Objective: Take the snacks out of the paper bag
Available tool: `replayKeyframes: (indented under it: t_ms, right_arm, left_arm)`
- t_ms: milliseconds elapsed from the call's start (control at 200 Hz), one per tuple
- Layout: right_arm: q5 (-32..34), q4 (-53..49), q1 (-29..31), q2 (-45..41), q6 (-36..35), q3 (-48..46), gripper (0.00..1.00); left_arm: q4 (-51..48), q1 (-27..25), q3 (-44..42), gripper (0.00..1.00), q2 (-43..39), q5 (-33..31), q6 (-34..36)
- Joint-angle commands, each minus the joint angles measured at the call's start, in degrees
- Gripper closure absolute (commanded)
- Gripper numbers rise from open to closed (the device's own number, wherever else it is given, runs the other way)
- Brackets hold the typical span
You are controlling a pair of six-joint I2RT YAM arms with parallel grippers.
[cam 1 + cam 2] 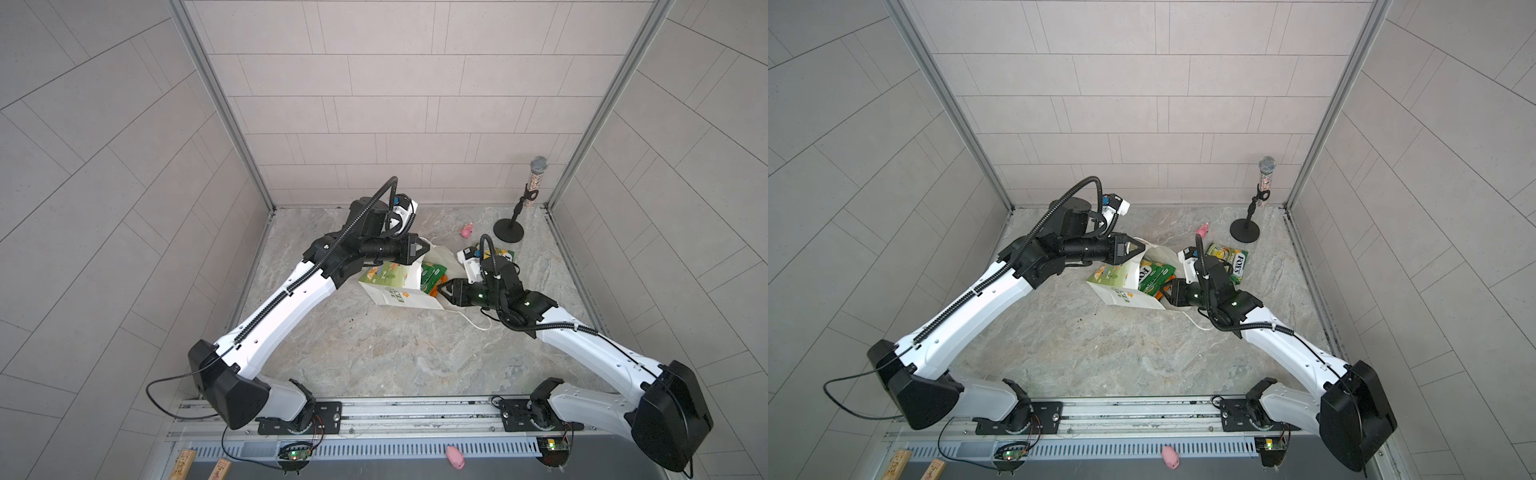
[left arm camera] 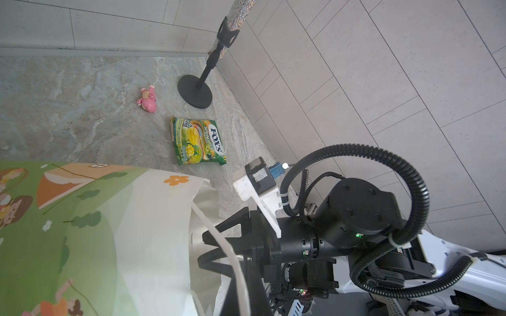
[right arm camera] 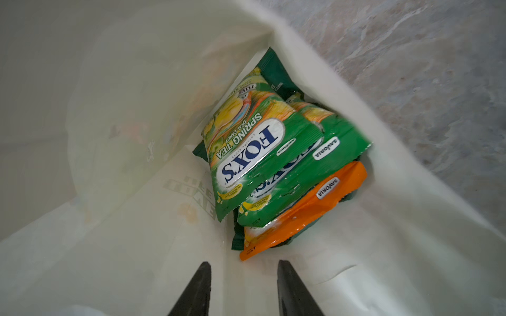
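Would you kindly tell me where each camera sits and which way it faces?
Top views: high above the base rail, looking down on the table; left arm and right arm show.
Left wrist: beside the paper bag, facing a loose FOX'S packet; the right arm shows.
Right wrist: at the bag's mouth, looking in at stacked packets; open right gripper shows.
Shared: every view shows the bag.

Inside the paper bag (image 3: 137, 109), two green candy packets (image 3: 254, 153) lie stacked on an orange packet (image 3: 315, 208). The right gripper (image 3: 243, 264) gapes just before them.
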Motion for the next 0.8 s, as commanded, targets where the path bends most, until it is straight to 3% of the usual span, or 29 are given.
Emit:
replayKeyframes:
  t_ms: [0,325,455,795]
  right_arm:
    - [2.3,1.7,2.5,0.9,0.9,-0.9,0.58]
    - [5.1,5.3,6.9,0.6,1.7,-5.3,0.48]
    - [8.5,6.0,6.9,1.3,3.4,-5.9,0.48]
    - [22.9,10.6,6.9,1.1,16.9,-7.7,0.56]
  left_arm:
    - [0.3,-0.4,-1.2,1.00,-2.7,0.2,0.0]
    - [0.3,-0.4,-1.9,1.00,-2.4,-1.3,0.3]
    - [0.4,-0.4,-2.1,1.00,-2.4,-1.0,0.4]
    - [0.5,-0.4,-1.9,1.00,-2.4,-0.7,0.4]
